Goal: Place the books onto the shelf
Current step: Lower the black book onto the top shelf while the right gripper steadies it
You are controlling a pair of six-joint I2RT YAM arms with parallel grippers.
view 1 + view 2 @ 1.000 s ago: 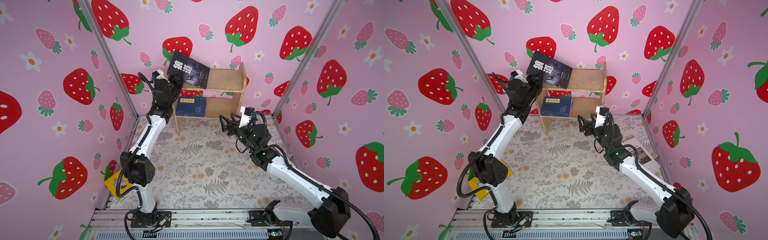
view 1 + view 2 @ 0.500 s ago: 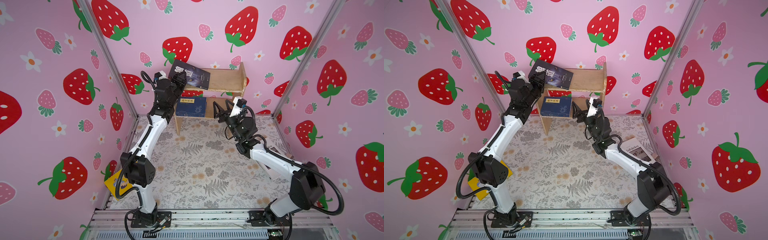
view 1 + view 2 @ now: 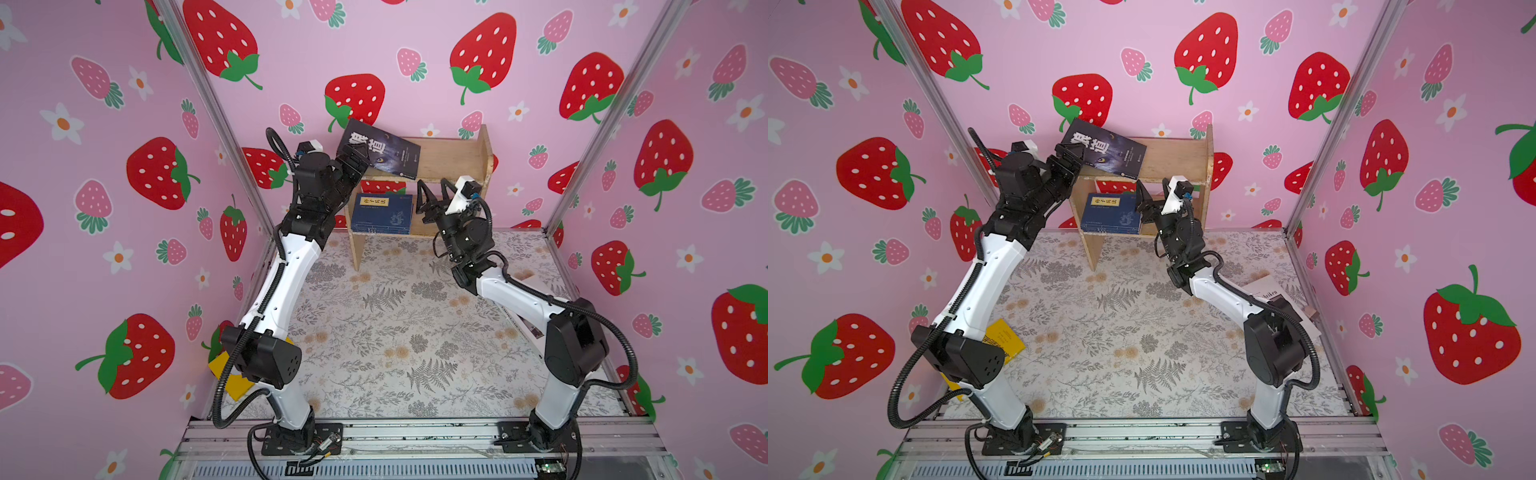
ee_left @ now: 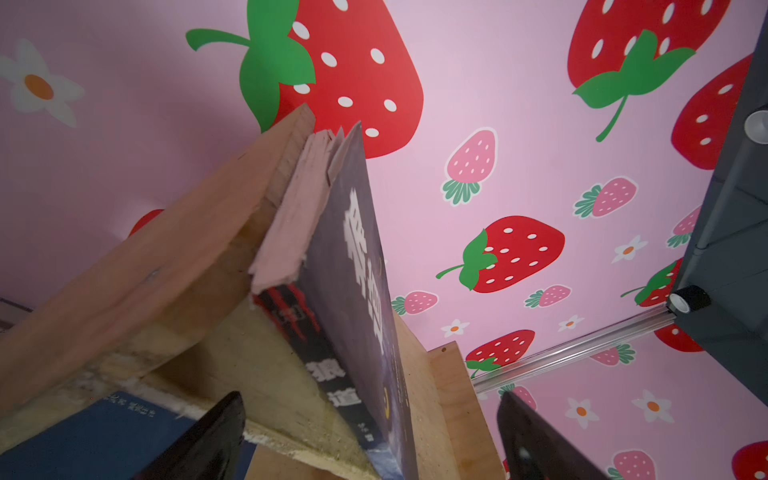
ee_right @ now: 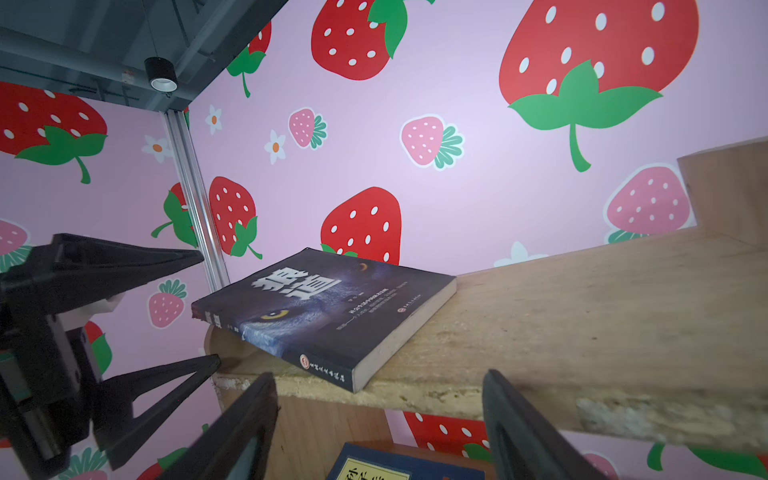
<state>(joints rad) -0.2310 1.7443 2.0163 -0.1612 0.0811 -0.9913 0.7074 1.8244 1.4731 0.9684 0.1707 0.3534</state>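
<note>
Left gripper (image 3: 354, 161): and it's let go! A second ago it was clamped on the black book (image 3: 380, 151). Now its jaws stand wide apart, straddling the corner that sticks out past the shelf's left end.
Black book: down on the top tier of the shelf (image 3: 451, 158), cover up but skewed. Its left end seems propped on the shelf's left side panel and overhangs it.
Meaning: one more book delivered, I'd say, though it may want a nudge to sit square.
Right gripper (image 3: 434, 192): has swung in to the shelf's front, jaws apart and empty, just right of the lower-tier books.
Navy books (image 3: 382, 212): one stack at the left of the shelf's lower tier; how many are in it, I cannot tell.
Yellow book (image 3: 1005, 338): one, on the mat (image 3: 395, 332) well in front of the shelf, by the left arm's base.
White book (image 3: 1268, 293): one, on the mat to the front-right of the shelf, partly under the right arm.
Count: one shelf with two tiers, two grippers, and two books left to shelve by my reckoning.
</note>
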